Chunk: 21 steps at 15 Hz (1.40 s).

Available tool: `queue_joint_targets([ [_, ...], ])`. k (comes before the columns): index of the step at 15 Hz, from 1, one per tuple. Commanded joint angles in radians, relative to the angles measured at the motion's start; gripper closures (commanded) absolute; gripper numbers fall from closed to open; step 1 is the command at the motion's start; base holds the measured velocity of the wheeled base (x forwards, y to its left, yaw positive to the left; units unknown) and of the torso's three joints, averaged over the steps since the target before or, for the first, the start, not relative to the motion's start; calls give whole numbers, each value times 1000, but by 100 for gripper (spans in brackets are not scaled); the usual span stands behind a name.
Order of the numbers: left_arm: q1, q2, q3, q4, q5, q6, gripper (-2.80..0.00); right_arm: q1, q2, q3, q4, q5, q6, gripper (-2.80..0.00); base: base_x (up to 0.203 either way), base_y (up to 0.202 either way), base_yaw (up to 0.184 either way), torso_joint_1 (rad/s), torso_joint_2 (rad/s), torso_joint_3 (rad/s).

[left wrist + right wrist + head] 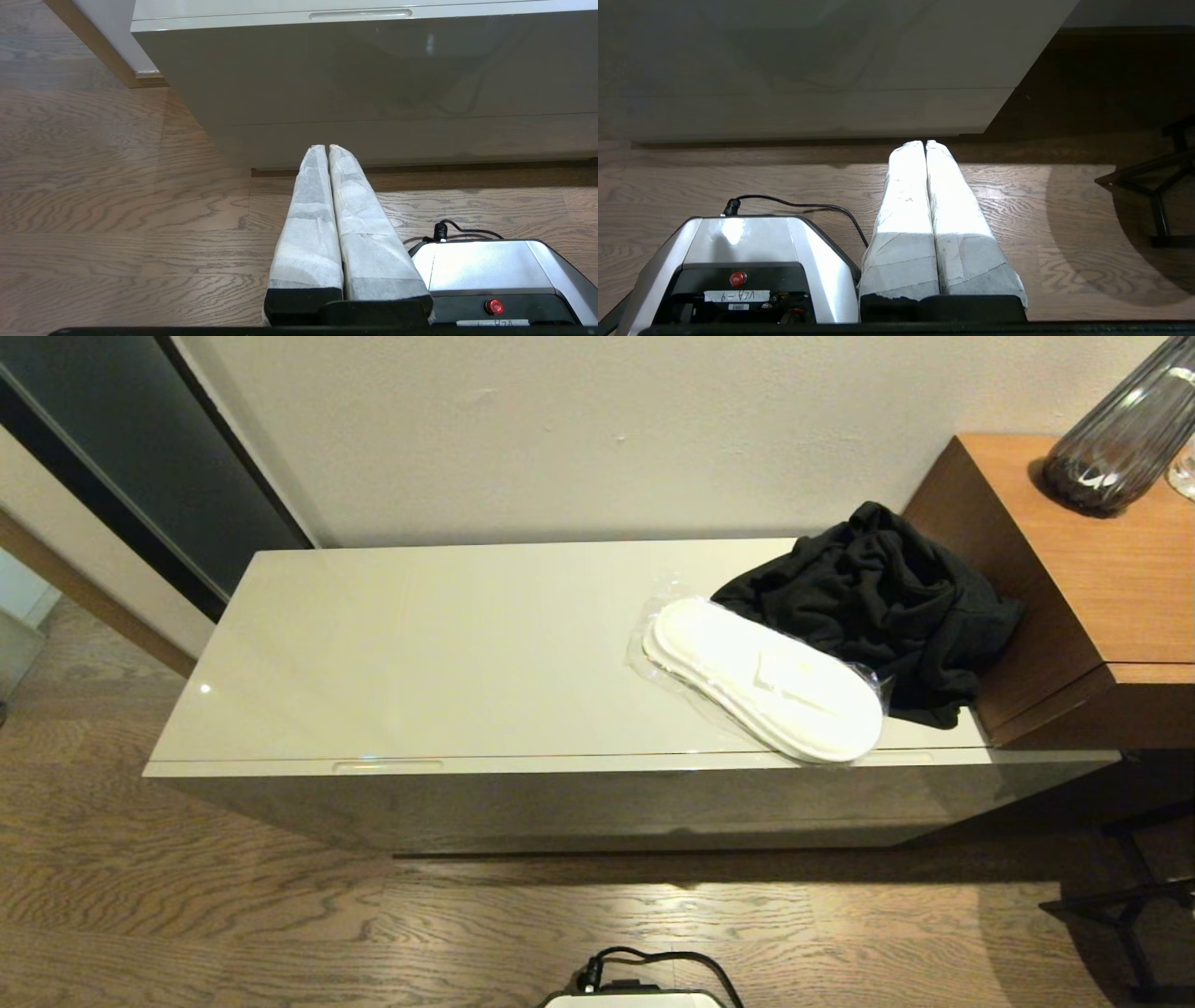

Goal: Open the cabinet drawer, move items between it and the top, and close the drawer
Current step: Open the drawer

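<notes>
The left gripper (pixel 329 148), fingers pressed together, hangs low before the cabinet drawer (pixel 373 70), whose handle notch (pixel 360 14) lies above and ahead, long axis crosswise.

A long shiny cream top (pixel 420 644) is sitting on a low cabinet by the wall. The cabinet drawer (pixel 560 765) under it is staying shut, and one thin handle notch (pixel 387 765) is showing near the left. White slippers in clear plastic (pixel 766 677) are lying on the right part of the top. A black cloth garment (pixel 878 602) is bunching up right behind them, leaning against a taller brown wooden unit (pixel 1092 588). A dark glass vase (pixel 1120 439) is standing on that unit.
</notes>
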Motion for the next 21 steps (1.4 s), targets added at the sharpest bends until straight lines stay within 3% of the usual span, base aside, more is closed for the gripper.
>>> queue_joint_targets([
  [1,0,0,0,0,1,0,0,0,0,2,-3,1,-1,0,0,0,0,0,0,0],
  [15,0,0,-2,3,-4,27,0,0,1,0,4,1,-9,0,0,0,0,0,0,0],
  [21,0,0,0,-1,2,0,0,0,0,-2,6,-2,-9,0,0,0,0,0,0,0],
])
